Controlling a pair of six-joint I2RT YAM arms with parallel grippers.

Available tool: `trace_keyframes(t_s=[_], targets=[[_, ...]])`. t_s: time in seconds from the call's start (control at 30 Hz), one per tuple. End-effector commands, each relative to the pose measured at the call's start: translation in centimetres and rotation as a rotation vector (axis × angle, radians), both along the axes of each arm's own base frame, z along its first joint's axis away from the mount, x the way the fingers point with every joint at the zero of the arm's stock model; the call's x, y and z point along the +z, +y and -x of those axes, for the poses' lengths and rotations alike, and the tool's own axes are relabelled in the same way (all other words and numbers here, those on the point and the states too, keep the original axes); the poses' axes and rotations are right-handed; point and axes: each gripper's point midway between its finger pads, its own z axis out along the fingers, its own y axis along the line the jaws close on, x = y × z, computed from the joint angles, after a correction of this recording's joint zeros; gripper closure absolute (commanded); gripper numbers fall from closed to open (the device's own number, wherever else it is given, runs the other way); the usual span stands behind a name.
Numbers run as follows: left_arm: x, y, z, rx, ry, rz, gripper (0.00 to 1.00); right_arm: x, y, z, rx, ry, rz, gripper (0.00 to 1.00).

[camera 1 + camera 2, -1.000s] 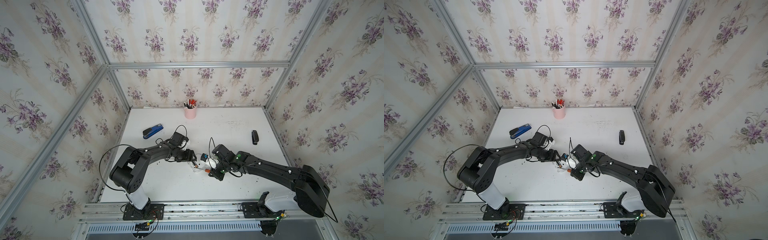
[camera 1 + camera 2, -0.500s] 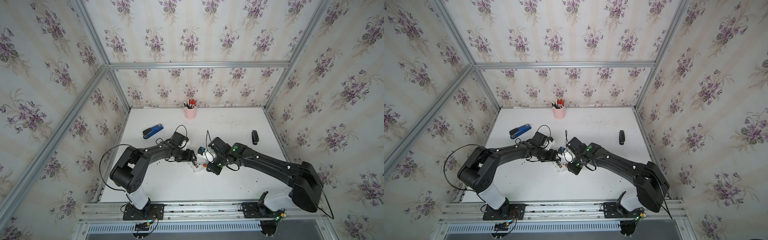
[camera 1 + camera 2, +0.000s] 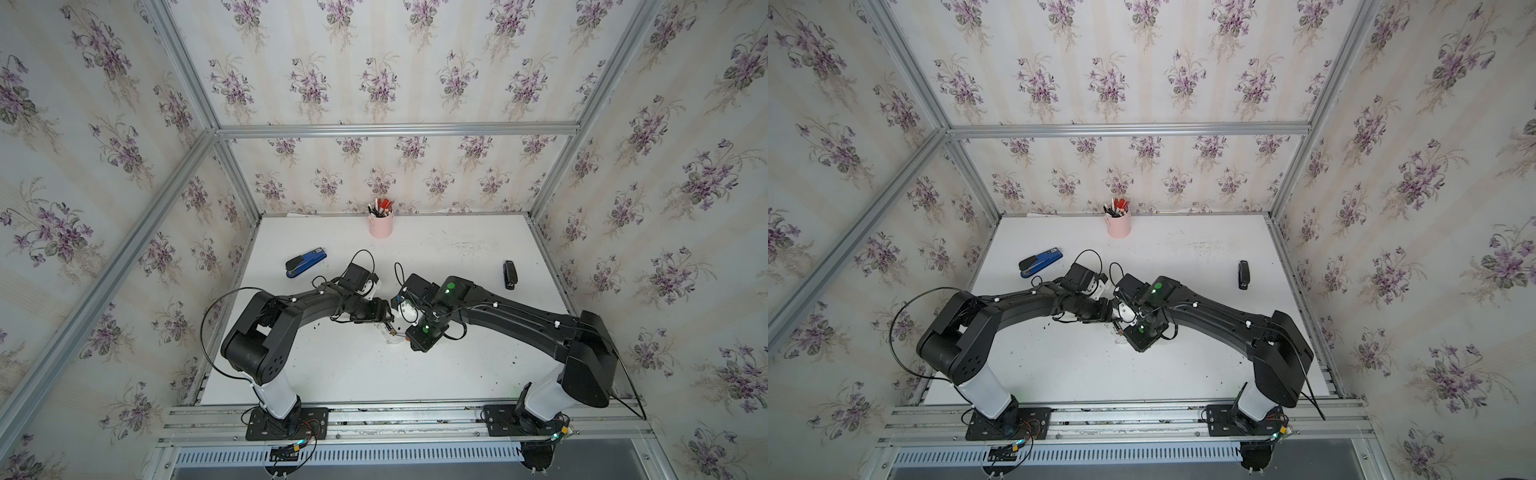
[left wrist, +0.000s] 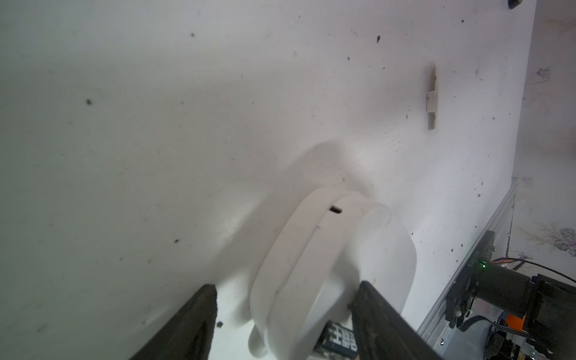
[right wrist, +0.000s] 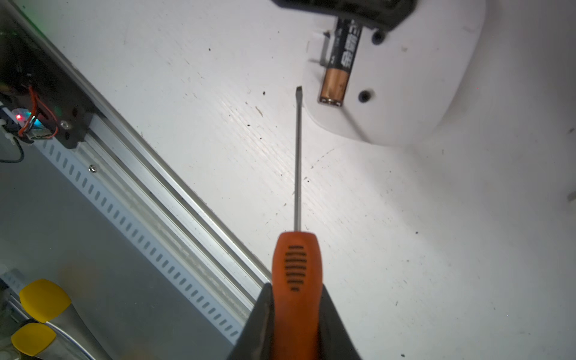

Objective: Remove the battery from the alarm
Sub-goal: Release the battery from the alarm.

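The white alarm (image 4: 314, 255) stands tilted on its edge on the table; a sliver of it shows in a top view (image 3: 392, 340). My left gripper (image 4: 286, 290) is part open around it: one finger (image 4: 377, 311) presses its back, while a gap shows at the other fingertip. The black battery (image 5: 341, 59) with a gold end lies in its slot in the alarm's back; its far end is hidden by that left finger. It also peeks out in the left wrist view (image 4: 339, 339). My right gripper (image 5: 296, 311) is shut on an orange-handled screwdriver (image 5: 296, 265). The blade tip sits just beside the battery's gold end.
A pink pen cup (image 3: 380, 226) stands at the back. A blue stapler (image 3: 305, 262) lies back left and a small black object (image 3: 510, 274) to the right. A small white strip (image 4: 431, 99) lies on the table. The aluminium front rail (image 5: 174, 187) runs close by.
My right arm has swung in toward the alarm and a little toward the back, bringing the screwdriver with it. The left arm and the alarm have stayed put.
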Motion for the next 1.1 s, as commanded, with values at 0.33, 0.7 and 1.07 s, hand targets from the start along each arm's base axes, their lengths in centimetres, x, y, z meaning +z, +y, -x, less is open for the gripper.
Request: trace_keyframes(t_s=[0.33,0.7,1.07], targets=[[-5.9,8.6,7.8,0.018,0.3,-0.451,0.25,-0.5,0.0,0.6,-0.036,0.029,0.14,1.0],[-5.9,8.6,7.8,0.018,0.295,-0.445,0.26,-0.5,0.3,-0.1,-0.026,0.012,0.171,1.0],[-5.8,8.5,7.8,0.017,0.294,-0.442,0.26,-0.9,0.3,-0.3,-0.01,0.015,0.198,1.0]])
